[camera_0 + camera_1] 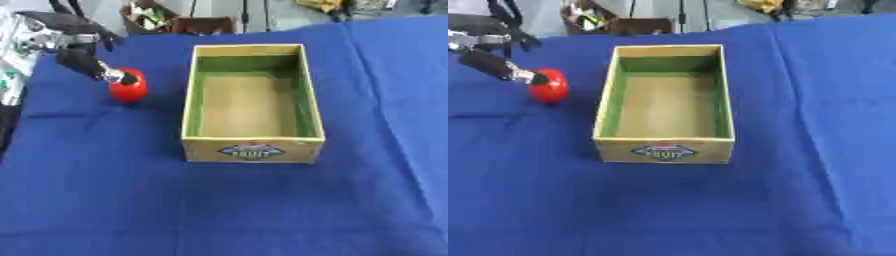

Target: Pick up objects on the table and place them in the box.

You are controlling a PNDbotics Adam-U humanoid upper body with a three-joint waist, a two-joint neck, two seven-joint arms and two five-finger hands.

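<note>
**Left robot hand at the red fruit, beside the empty box**

The left robot hand reaches in from the upper left; one dark fingertip hovers above a round red object, probably a tomato or apple, which rests on the worktop just left of the box. The fingers do not enclose the fruit. The right robot hand is out of view. The box, yellow-walled with a green lining and a label on its near face, holds nothing. To do the step well, the fingers should settle around the fruit's widest part before lifting, then clear the near-left wall. A blue cloth, lightly creased, covers the worktop; clutter and cables lie beyond its far edge.
</note>
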